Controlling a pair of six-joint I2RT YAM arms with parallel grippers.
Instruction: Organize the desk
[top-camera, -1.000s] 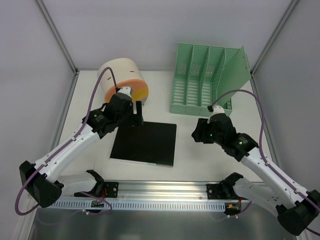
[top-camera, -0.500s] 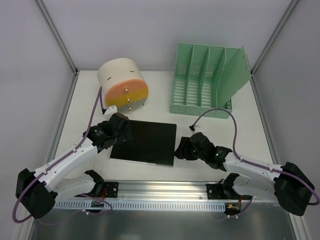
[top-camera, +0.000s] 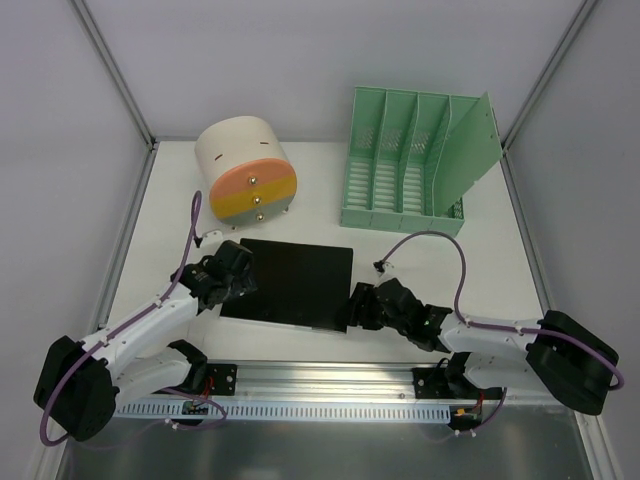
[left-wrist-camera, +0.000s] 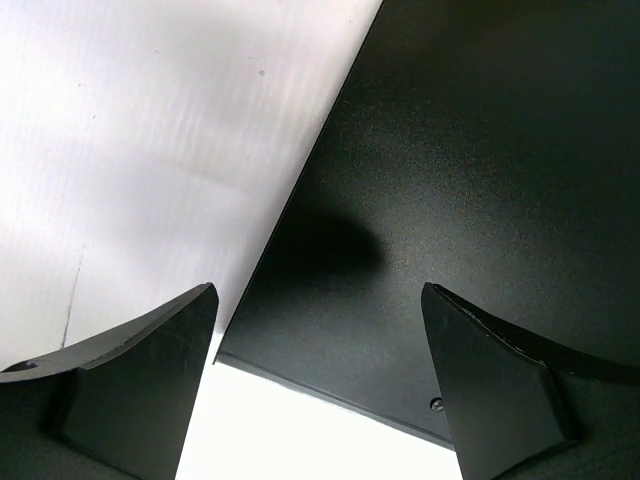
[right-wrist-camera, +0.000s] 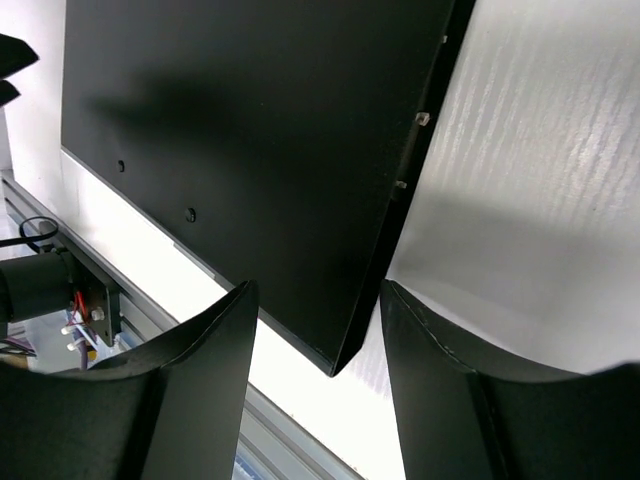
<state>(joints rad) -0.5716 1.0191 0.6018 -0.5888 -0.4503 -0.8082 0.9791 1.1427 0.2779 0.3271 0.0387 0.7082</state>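
Spread wide and released at left gripper (left-wrist-camera: 318, 300), nothing pinched. Straddles near-left corner of black sheet (left-wrist-camera: 470, 180), one of the fingers (left-wrist-camera: 140, 380) over white top, the other over sheet. Parted narrower at right gripper (right-wrist-camera: 318, 290), not clenched. Brackets near-right corner of same sheet, with white showing between corner and one finger. Cannot tell whether pads touch sheet edge. Shows small holes and two studs along that edge.

Lies flat, mid-front on desk (top-camera: 400, 262), with both arms low at its near corners. Fills the floor between grey walls (top-camera: 60, 130), matte white, with aluminium rail (top-camera: 330, 385) along front edge. Carries cream drum cabinet (top-camera: 240, 150) back left, with orange, yellow and grey drawer fronts facing forward. Carries green file rack (top-camera: 410, 165) back right, just behind sheet's back-right corner. Cannot make out any lettering anywhere.
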